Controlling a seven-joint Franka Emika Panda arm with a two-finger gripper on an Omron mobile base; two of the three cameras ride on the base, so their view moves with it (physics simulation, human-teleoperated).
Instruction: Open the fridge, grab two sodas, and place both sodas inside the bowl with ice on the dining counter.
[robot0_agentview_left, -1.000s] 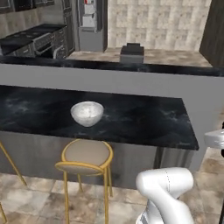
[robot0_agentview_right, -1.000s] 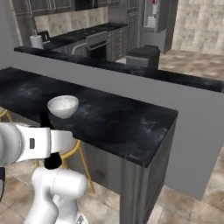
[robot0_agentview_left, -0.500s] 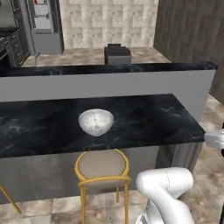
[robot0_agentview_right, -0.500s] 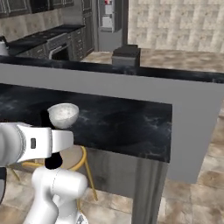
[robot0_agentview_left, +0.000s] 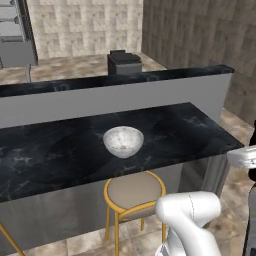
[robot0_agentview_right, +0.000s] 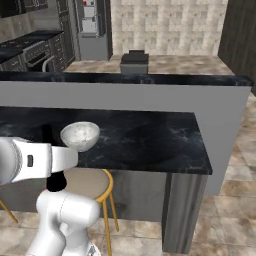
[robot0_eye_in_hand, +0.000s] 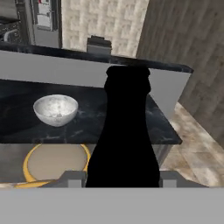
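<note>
**Robot holds a dark bottle near the bowl on the black counter**

The bowl with ice (robot0_agentview_left: 123, 141) sits on the dining counter (robot0_agentview_left: 60, 155). It is round and white, with pale bits inside. It stands upright near the front edge of the black top, with bare counter on both sides of it. Behind the bowl runs the raised back ledge (robot0_agentview_left: 115, 80), which is black on top and grey on its face.

Just below the bowl, in front of the counter, stands a round stool (robot0_agentview_left: 134, 192) with a tan seat and yellow legs. It is partly tucked under the counter's edge.

In the hand view, a slim dark bottle (robot0_eye_in_hand: 124, 140) stands upright right in front of the camera, to the right of the bowl. The gripper (robot0_eye_in_hand: 118, 178) has the bottle between its two fingers, one on each side of the bottle's bottom part. The jaws are only partly open, closed in on the bottle. The bottle is well apart from the bowl and is not in it.

Far behind the bowl, past the ledge, the fridge (robot0_agentview_right: 91, 27) stands tall and grey at the back of the kitchen. A small dark box (robot0_agentview_right: 134, 62) sits on the floor behind the ledge, nearer than the fridge.

The white arm (robot0_agentview_right: 30, 160) reaches across in front of the bowl in the right base view.
</note>
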